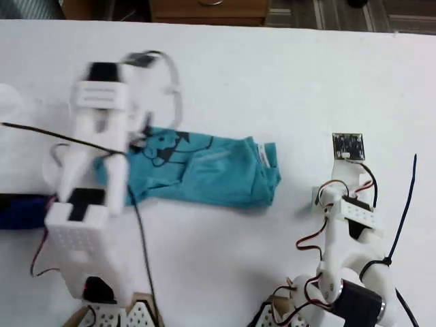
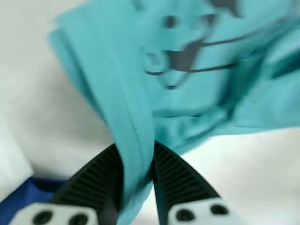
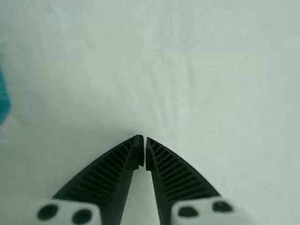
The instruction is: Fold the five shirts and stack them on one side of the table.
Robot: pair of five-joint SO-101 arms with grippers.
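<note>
blue cloth (image 1: 17,211) at the left edge is cut off, partly behind the blurred left arm (image 1: 95,136). left gripper (image 2: 136,152) pinches a fold of the teal shirt (image 1: 218,174) lying mid-frame; lower right, right gripper (image 3: 143,145) is clenched, empty.

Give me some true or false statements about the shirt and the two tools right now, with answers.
The left tool is shut on the teal shirt. True.
The right tool holds a corner of that shirt. False: it is shut on nothing, above bare table.
The teal shirt lies on a red shirt. False: it rests directly on the table.
A dark blue cloth lies beside the left arm. True.
</note>
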